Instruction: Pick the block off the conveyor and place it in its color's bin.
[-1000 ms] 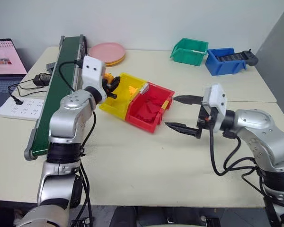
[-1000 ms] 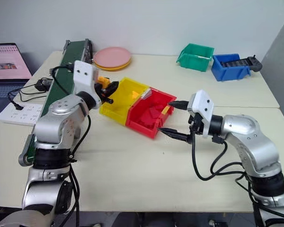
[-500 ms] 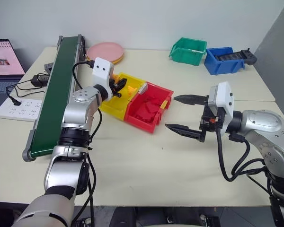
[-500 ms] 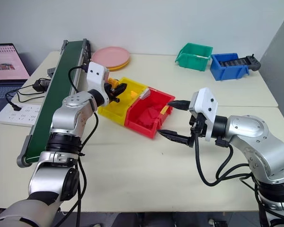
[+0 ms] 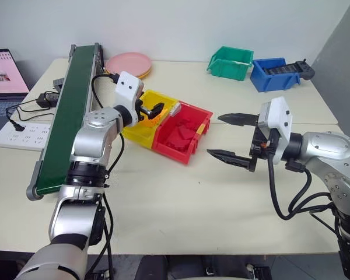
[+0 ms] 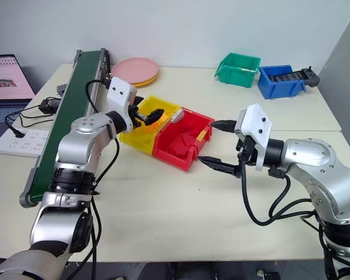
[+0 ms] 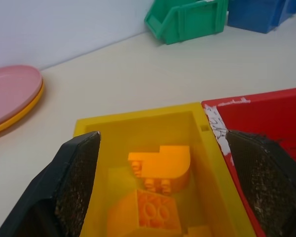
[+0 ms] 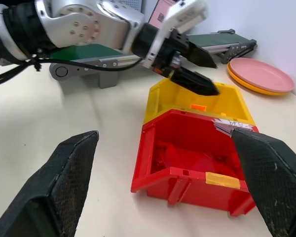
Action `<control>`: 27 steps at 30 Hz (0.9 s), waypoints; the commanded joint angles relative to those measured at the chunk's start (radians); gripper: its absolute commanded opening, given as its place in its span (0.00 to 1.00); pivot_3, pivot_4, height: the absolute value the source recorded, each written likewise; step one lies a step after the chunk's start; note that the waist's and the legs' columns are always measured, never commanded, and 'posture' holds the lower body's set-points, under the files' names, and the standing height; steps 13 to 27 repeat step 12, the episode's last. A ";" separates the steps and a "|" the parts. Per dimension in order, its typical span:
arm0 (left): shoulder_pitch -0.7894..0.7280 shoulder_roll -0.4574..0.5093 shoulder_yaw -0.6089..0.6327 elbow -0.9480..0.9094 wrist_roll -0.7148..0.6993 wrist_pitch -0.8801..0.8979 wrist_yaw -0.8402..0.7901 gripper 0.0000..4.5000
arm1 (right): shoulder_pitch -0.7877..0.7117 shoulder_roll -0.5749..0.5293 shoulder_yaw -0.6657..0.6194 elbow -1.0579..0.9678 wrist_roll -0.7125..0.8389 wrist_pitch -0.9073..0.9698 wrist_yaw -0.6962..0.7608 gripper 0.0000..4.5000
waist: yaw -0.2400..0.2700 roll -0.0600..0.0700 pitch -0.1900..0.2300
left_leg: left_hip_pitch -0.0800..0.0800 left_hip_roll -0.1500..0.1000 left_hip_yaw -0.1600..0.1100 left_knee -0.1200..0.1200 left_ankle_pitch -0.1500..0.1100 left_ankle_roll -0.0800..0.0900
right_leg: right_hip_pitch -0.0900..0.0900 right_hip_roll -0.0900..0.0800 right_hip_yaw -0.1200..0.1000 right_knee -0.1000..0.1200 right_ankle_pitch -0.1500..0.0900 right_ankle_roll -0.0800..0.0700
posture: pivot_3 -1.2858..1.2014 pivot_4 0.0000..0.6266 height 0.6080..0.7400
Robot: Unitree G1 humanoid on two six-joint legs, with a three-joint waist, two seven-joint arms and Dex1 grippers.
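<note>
My left gripper (image 5: 151, 111) stands open, level, just over the near corner of the yellow bin (image 5: 139, 132), with nothing between its fingers. In the left wrist view the yellow-orange block (image 7: 160, 165) lies inside the bin (image 7: 138, 118) on another brick of the same colour (image 7: 148, 212). The conveyor (image 5: 67, 116), with its dark green belt, runs along the table's left side and carries nothing. Right of the red bin (image 5: 175, 149), which is joined to the yellow one, my right gripper (image 5: 216, 135) hovers open and empty, pointing at the bins.
The red bin holds red bricks (image 8: 187, 158). Pink plates (image 5: 130, 61) lie at the back, with a green bin (image 5: 230, 61) and a blue bin (image 5: 274, 73) at the back right. A laptop (image 5: 0, 76), a power strip (image 5: 9, 137) and cables sit left of the conveyor.
My left gripper was shut on the yellow-orange block; it has opened and the block now lies in the yellow bin. The right gripper has stayed in place, open.
</note>
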 commanded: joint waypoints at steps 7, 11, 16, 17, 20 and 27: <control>0.293 0.066 0.149 -0.496 -0.097 0.137 0.021 0.94 | 0.062 -0.021 -0.033 0.010 -0.031 -0.108 0.035 1.00 | 0.000 0.000 0.000 | 0.000 0.000 0.000 0.000 0.000 0.000 | 0.000 0.000 0.000 -0.001 0.000 0.000 | 0.52 0.24 1.00; 0.452 0.059 0.183 -0.649 -0.113 0.169 0.051 0.94 | 0.100 -0.028 -0.034 0.046 -0.070 -0.178 0.062 1.00 | 0.001 0.000 0.000 | 0.000 0.000 0.000 0.000 0.000 0.000 | 0.001 0.000 0.000 -0.001 0.000 0.000 | 0.52 0.24 1.00; 0.474 0.054 0.190 -0.667 -0.122 0.181 0.058 0.94 | 0.103 -0.030 -0.033 0.054 -0.075 -0.187 0.067 1.00 | 0.001 0.000 0.000 | 0.001 0.000 0.000 0.000 0.000 0.000 | 0.001 0.000 0.000 0.000 0.000 0.000 | 0.52 0.24 1.00; 0.474 0.054 0.190 -0.667 -0.122 0.181 0.058 0.94 | 0.103 -0.030 -0.033 0.054 -0.075 -0.187 0.067 1.00 | 0.001 0.000 0.000 | 0.001 0.000 0.000 0.000 0.000 0.000 | 0.001 0.000 0.000 0.000 0.000 0.000 | 0.52 0.24 1.00; 0.474 0.054 0.190 -0.667 -0.122 0.181 0.058 0.94 | 0.103 -0.030 -0.033 0.054 -0.075 -0.187 0.067 1.00 | 0.001 0.000 0.000 | 0.001 0.000 0.000 0.000 0.000 0.000 | 0.001 0.000 0.000 0.000 0.000 0.000 | 0.52 0.24 1.00; 0.474 0.054 0.190 -0.667 -0.122 0.181 0.058 0.94 | 0.103 -0.030 -0.033 0.054 -0.075 -0.187 0.067 1.00 | 0.001 0.000 0.000 | 0.001 0.000 0.000 0.000 0.000 0.000 | 0.001 0.000 0.000 0.000 0.000 0.000 | 0.52 0.24 1.00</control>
